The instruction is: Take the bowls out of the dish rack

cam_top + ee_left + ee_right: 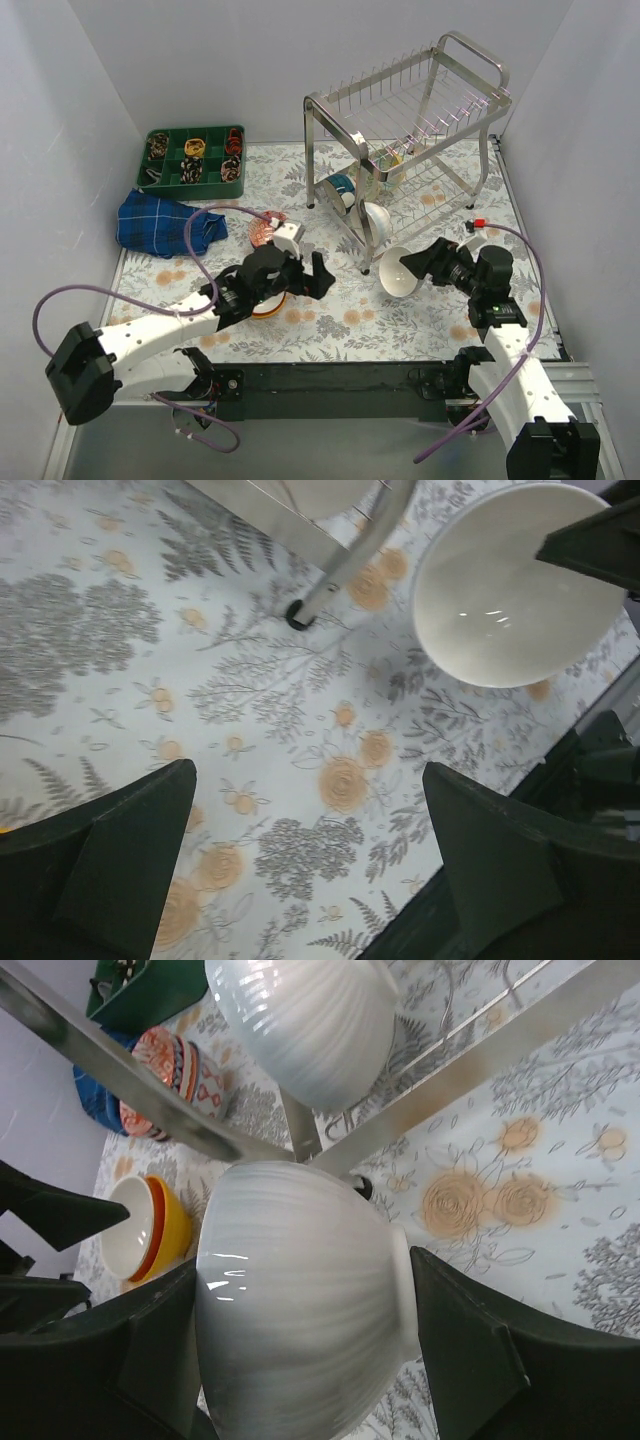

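Green tray (193,129): sat at the far left corner, its compartments filled with small odds and ends too small to tell.
Blue cloth (160,222): lay crumpled just in front of the tray on the floral table cover (250,680).
Red-white bowl (264,231): was out on the table, near the cloth and just beyond the left arm.
Orange bowl (175,1228): rested on the table beside the left arm with a cream bowl (128,1230) nested inside it.
Left gripper (308,277): hovered over the floral cover, fingers spread wide and nothing between them.
Dish rack (400,110): stood at the far right, two tiers of shiny wire.
Teal bowl (341,184): leaned on edge in the lower tier, left end.
Ribbed white bowl (300,1020): was also in the lower tier, propped at the front corner by the rack's leg.
Held white bowl (397,274): was tipped on its side just in front of the rack, outside it, its mouth towards the left arm.
Right gripper (302,1265): had that bowl wedged between its fingers, which were set far apart, one on each side of the ribbed wall.
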Controlling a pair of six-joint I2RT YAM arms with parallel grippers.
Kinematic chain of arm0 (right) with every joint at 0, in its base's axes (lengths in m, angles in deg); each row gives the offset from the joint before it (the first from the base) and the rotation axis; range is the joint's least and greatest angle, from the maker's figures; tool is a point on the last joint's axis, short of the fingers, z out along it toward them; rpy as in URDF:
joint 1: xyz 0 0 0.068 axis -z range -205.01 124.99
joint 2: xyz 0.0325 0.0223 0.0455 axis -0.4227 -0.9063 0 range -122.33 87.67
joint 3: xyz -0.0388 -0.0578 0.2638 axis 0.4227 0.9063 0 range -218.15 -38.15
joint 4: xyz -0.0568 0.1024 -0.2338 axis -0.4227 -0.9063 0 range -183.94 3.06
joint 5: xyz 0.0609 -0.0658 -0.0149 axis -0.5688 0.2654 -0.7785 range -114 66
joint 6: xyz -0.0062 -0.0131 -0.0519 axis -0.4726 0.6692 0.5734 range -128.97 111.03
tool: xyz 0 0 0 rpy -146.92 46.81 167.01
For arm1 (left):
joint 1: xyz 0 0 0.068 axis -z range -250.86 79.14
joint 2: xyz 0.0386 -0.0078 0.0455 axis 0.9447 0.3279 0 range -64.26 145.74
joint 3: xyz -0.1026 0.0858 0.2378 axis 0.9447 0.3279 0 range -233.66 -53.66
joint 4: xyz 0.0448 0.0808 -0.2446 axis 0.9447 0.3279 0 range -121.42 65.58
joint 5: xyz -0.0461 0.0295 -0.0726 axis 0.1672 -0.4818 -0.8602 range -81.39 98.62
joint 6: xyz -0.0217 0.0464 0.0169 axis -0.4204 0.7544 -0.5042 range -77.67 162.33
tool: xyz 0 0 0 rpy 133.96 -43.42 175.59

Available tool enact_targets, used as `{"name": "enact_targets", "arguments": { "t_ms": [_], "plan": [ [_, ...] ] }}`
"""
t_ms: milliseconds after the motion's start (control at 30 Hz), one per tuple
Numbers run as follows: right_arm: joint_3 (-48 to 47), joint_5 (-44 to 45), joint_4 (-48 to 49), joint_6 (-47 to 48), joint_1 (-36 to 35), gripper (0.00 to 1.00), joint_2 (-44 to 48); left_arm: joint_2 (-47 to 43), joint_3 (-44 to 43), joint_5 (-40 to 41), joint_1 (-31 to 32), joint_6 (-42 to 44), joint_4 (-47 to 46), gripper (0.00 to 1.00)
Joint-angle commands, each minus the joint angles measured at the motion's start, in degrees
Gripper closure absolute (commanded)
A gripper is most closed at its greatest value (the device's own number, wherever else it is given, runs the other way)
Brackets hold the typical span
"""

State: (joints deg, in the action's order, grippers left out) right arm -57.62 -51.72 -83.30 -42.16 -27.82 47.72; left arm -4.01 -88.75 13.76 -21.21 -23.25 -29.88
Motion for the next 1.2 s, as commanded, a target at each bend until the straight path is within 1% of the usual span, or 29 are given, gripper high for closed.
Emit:
{"name": "enact_targets", "arguments": {
  "t_ms": [0, 33, 233, 433, 567, 600, 633, 667, 700, 733, 800, 833, 900, 933, 967, 1000, 1100, 1133, 1167],
  "plan": [
    [3.37, -7.34, 6.46, -6.27, -0.79, 0.98, 2.85, 6.96, -2.79, 1.35, 5.8, -6.65, -7.58, 0.02],
    [5.03, -8.13, 7.6, -6.8, -0.88, 0.98, 2.94, 8.21, -2.96, 1.79, 7.29, -7.36, -8.65, 0.02],
    [8.82, -11.82, 12.35, -12.33, -2.29, 0.98, 3.91, 15.5, -4.9, 7.41, 10.72, -12.89, -14.19, 0.03],
    [10.67, -13.23, 17.1, -16.46, -4.66, 0.98, 3.91, 20.78, -7.27, 10.75, 13.63, -14.49, -16.57, 0.11],
    [11.99, -13.14, 20.35, -19.45, -6.5, 0.98, 4.26, 23.42, -7.98, 11.38, 14.77, -15.36, -16.57, 0.2],
    [12.25, -13.14, 20.79, -19.89, -6.68, 0.98, 4.26, 24.12, -8.15, 11.38, 14.95, -15.28, -16.57, 0.26],
    [12.52, -13.06, 21.75, -20.33, -7.03, 0.98, 4.26, 24.47, -8.24, 11.55, 15.3, -15.36, -16.66, 0.28],
    [12.61, -12.97, 22.11, -20.77, -7.64, 0.98, 4.26, 24.74, -8.24, 11.99, 15.48, -15.37, -16.66, 0.33],
    [12.7, -12.88, 22.37, -20.95, -8.0, 0.98, 4.26, 25.18, -8.33, 12.25, 15.83, -15.19, -16.4, 0.42],
    [12.78, -12.62, 22.72, -21.04, -8.26, 0.98, 4.09, 25.27, -8.41, 12.52, 16.0, -15.1, -16.39, 0.46],
    [12.7, -12.44, 22.9, -21.21, -8.96, 0.98, 3.91, 25.36, -8.5, 13.22, 16.27, -15.01, -16.05, 0.57],
    [12.7, -12.27, 22.99, -21.21, -9.14, 0.97, 3.91, 25.27, -8.42, 13.4, 16.36, -14.75, -15.96, 0.68],
    [12.7, -12.0, 22.99, -21.13, -9.58, 0.97, 3.56, 25.01, -8.41, 14.19, 16.45, -14.66, -15.43, 0.8],
    [12.7, -11.91, 22.99, -21.04, -9.67, 0.97, 3.47, 24.48, -8.41, 14.36, 16.45, -14.4, -15.34, 0.92],
    [12.78, -11.83, 22.99, -21.04, -9.76, 0.96, 3.29, 24.13, -8.33, 14.54, 16.45, -14.14, -15.17, 0.97],
    [12.87, -11.83, 22.99, -20.86, -9.93, 0.94, 3.03, 23.78, -8.33, 15.41, 16.53, -13.79, -14.47, 1.0],
    [13.05, -11.48, 22.82, -20.08, -9.94, 0.77, 3.12, 21.41, -8.41, 18.21, 16.45, -12.12, -11.58, 1.0],
    [13.13, -11.04, 22.73, -19.38, -9.94, 0.64, 3.12, 20.71, -8.33, 19.01, 16.45, -10.98, -10.78, 1.0],
    [13.14, -10.77, 22.73, -18.85, -9.85, 0.57, 3.2, 19.05, -8.24, 19.89, 16.36, -10.28, -8.94, 1.0]
  ]
}}
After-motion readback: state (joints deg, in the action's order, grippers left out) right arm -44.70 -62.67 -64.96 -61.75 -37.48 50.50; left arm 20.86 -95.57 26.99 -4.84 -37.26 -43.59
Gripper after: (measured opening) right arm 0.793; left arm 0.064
